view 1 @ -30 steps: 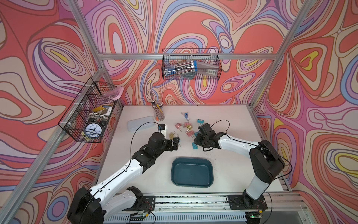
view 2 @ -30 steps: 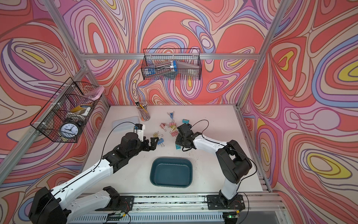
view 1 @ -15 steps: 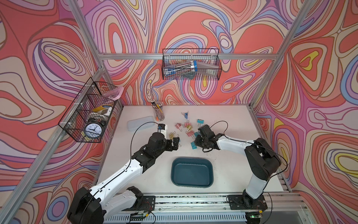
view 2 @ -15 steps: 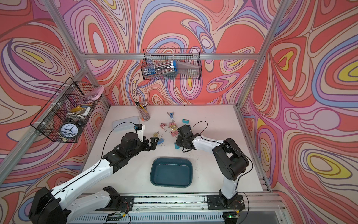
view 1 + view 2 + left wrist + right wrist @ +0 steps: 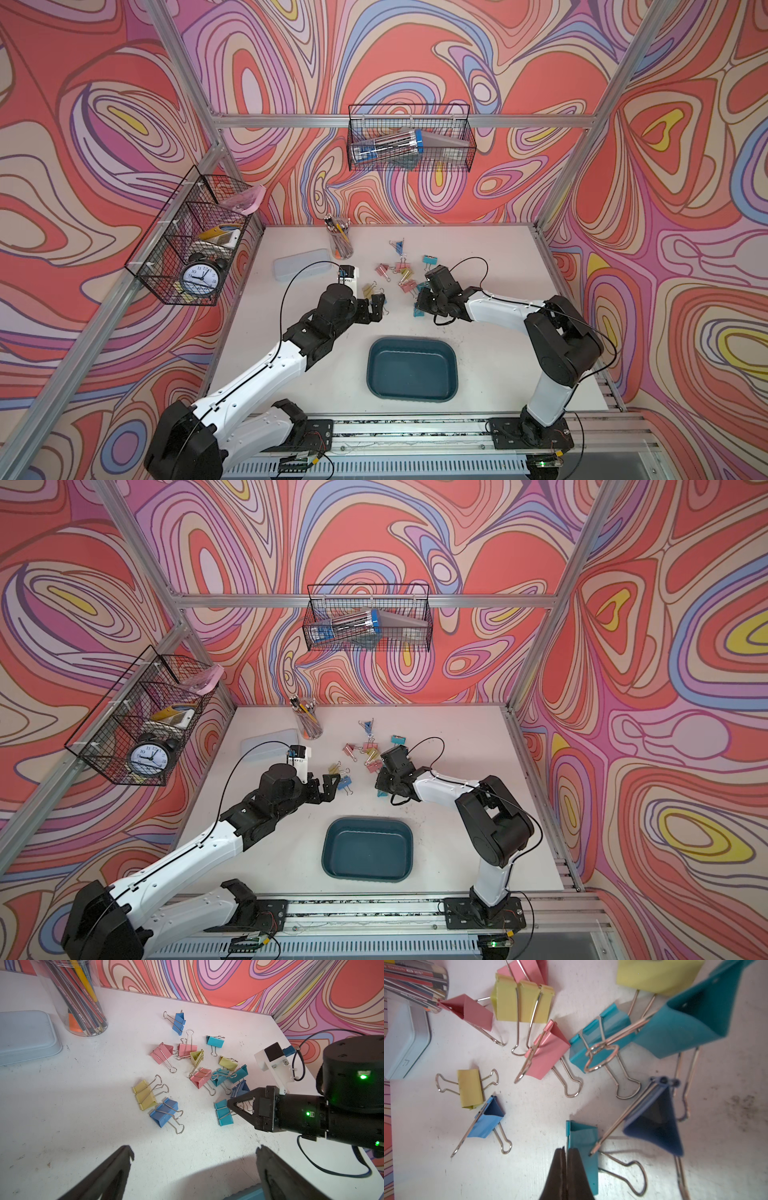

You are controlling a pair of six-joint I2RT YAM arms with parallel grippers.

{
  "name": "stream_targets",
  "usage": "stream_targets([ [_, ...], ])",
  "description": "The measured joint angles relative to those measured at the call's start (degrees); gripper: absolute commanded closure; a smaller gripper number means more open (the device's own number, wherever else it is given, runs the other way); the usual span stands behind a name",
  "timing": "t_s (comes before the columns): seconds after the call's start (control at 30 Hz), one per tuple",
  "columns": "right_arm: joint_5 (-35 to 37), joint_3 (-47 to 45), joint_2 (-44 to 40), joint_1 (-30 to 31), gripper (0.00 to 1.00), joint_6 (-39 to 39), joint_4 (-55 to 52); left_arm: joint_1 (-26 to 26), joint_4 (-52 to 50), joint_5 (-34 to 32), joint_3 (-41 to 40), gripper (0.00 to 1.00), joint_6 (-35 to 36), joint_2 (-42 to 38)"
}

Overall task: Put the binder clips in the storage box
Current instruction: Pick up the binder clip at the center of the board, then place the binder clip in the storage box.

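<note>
Thirteen binder clips (image 5: 200, 1079) are countable in the left wrist view, all lying on the white, scuffed desk (image 5: 498, 257). Each is a folded sheet-metal wedge, painted pastel pink, yellow, teal or blue, with looped silver wire handles. Most lie in a loose cluster, some handles overlapping. A yellow clip (image 5: 144, 1095) and a blue clip (image 5: 164, 1112) lie touching, slightly apart from the cluster. The storage box (image 5: 411, 340), a shallow dark teal plastic tray with rounded corners and a raised rim, sits at the near side of the desk, well apart from the clips. The left pincer (image 5: 193, 1159) hovers near the yellow and blue pair, its black tapered fingers spread wide and holding nothing. The right pincer (image 5: 566, 1157) is low at the cluster's near edge, its dark fingers pressed together against the folded lip of a teal clip (image 5: 584, 1140). Whether that thin lip is pinched between them cannot be told. A clear cup of pencils (image 5: 340, 243) and a pale translucent lidded case (image 5: 301, 264) stand toward the back.
</note>
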Motion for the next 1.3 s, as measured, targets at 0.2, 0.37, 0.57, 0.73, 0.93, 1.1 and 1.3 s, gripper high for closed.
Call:
stream_targets([
  [0.2, 0.1, -0.1, -3.2, -0.1, 1.00, 0.0, -2.4, 0.0, 0.0, 0.0, 0.0, 0.01, 0.0, 0.2],
  [0.37, 0.1, -1.1, -10.1, -0.1, 1.00, 1.6, -3.3, 0.0, 0.0, 0.0, 0.0, 0.01, 0.0, 0.2],
  [0.57, 1.6, -3.2, -20.8, 3.0, 1.00, 6.3, -6.4, 0.0, 0.0, -0.2, 0.0, 0.01, 0.0, 0.2],
  [0.73, 5.3, -3.3, -29.0, 12.2, 1.00, 12.1, -12.2, 0.0, 0.0, -0.6, 0.0, 0.01, 0.1, 0.2],
  [0.93, 11.2, -5.7, -36.3, 29.5, 1.00, 24.9, -18.8, 0.0, 0.7, -1.0, -2.1, 0.01, 1.2, -0.9],
  [1.1, 15.7, -6.0, -31.7, 42.4, 1.00, 34.5, -18.4, 0.2, 0.8, -1.1, -4.3, 0.01, 1.1, -2.0],
  [1.3, 18.4, -7.8, -20.9, 43.4, 1.00, 39.3, -10.3, 0.3, 0.8, -0.4, -5.5, 0.01, 0.9, -4.0],
])
